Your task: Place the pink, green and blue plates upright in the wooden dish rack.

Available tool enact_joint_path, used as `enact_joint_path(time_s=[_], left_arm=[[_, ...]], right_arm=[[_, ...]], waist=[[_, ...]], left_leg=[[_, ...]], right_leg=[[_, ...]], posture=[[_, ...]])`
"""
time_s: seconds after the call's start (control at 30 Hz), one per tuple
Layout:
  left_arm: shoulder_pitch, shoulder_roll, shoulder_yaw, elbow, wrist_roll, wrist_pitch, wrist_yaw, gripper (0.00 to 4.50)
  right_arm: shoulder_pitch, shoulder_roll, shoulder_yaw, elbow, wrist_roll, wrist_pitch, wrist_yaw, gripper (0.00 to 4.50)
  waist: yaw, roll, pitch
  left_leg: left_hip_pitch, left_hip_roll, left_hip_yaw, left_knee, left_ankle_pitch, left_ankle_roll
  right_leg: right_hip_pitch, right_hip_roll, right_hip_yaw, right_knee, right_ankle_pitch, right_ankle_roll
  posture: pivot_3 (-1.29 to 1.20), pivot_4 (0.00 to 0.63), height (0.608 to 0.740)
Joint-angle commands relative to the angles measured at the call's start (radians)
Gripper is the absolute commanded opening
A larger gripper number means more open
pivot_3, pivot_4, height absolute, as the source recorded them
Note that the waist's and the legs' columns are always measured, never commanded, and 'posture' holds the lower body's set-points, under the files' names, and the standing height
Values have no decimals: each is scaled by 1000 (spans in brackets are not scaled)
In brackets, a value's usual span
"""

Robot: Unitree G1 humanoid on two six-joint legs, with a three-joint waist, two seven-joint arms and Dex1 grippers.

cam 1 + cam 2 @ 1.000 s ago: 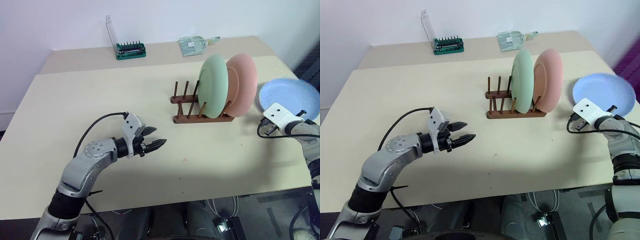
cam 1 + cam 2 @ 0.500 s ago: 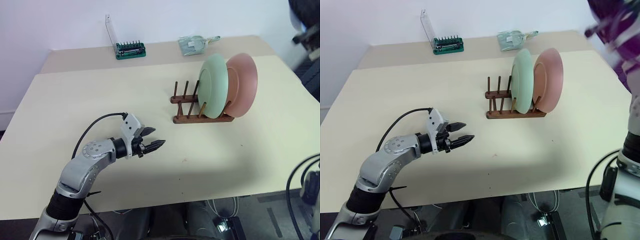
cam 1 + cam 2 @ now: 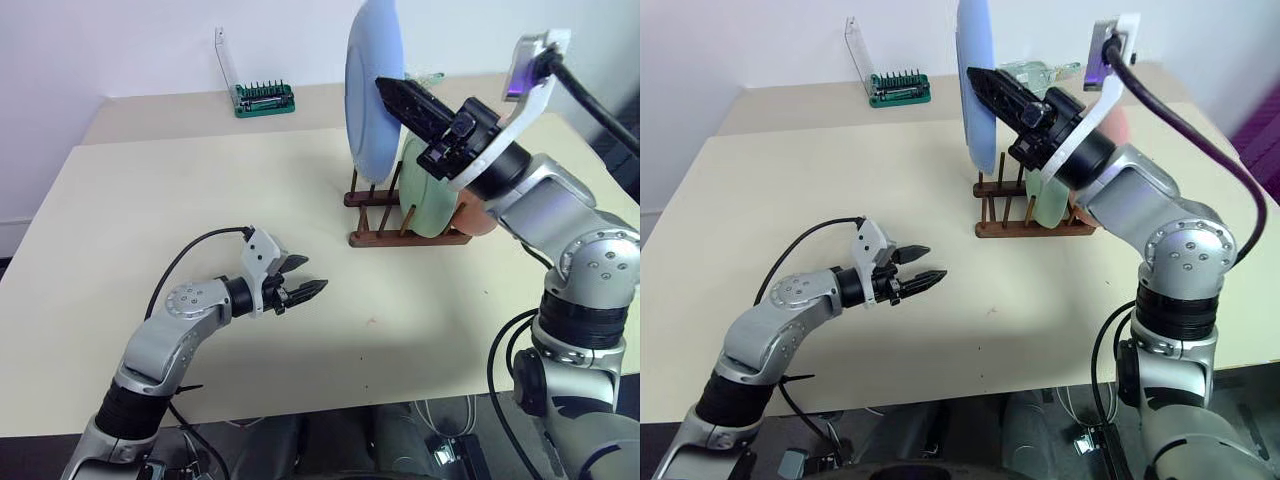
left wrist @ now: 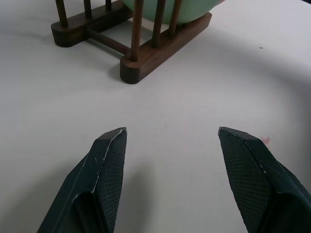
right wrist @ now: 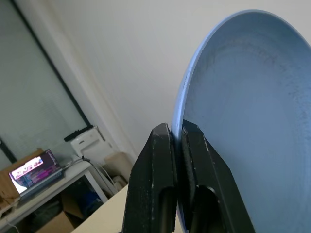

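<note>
Gripping the blue plate (image 3: pixel 374 90) by its rim, the right gripper (image 3: pixel 398 97) holds it on edge in the air above the open end of the wooden dish rack (image 3: pixel 405 215). Its two black fingers (image 5: pixel 160 160) are clamped together on the plate's edge, one on each face, as the right wrist view shows. The plate stands nearly vertical, its lower edge hanging over the rack's free pegs without resting on them.

In the rack, the green plate (image 3: pixel 428 205) stands upright between pegs, and the pink plate (image 3: pixel 476 216) stands just behind it, mostly hidden by the right arm. The rack sits on the pale table (image 3: pixel 150 200), toward its far right part.

The left gripper (image 3: pixel 303 292) hovers low over the table, well apart from the rack and nearer the front edge. Its fingers are spread and hold nothing; the left wrist view shows bare tabletop between the two dark fingertips (image 4: pixel 111 145), with the rack's near end ahead of them.

At the back of the table, near the wall, stands a green bit holder (image 3: pixel 264 99) with its clear lid raised.
</note>
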Motion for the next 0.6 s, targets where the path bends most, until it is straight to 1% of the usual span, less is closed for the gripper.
enact_joint_path(time_s=[0.03,0.2,0.43,0.53,0.6], left_arm=[[3,-1,13,-45,1,-18,6,3084],[3,-2,13,-45,0,-19,6,3084],[-1,-2,20,-48,-8,-12,6,3084],[1,2,21,-51,-8,-10,6,3084],[2,3,23,-56,-10,-7,7,3084]], right_arm=[[2,19,-11,18,18,0,-62,45],[14,39,-8,54,32,16,-107,45],[32,38,-7,109,-54,19,-87,45],[28,46,-8,120,-75,18,-76,977],[19,32,5,106,-143,-2,-40,1936]], waist=[[-1,0,0],[-1,0,0],[-1,0,0],[-2,0,0],[-2,0,0]], left_leg=[[0,0,0,0,0,0],[1,1,0,0,0,0],[1,1,0,0,0,0],[1,1,1,0,0,0],[1,1,1,0,0,0]], right_leg=[[0,0,0,0,0,0],[0,1,0,1,0,0],[0,1,0,1,0,0],[0,1,0,1,0,0],[0,1,0,1,0,0]], posture=[[0,150,740],[0,150,740],[0,150,740],[0,150,740],[0,150,740]])
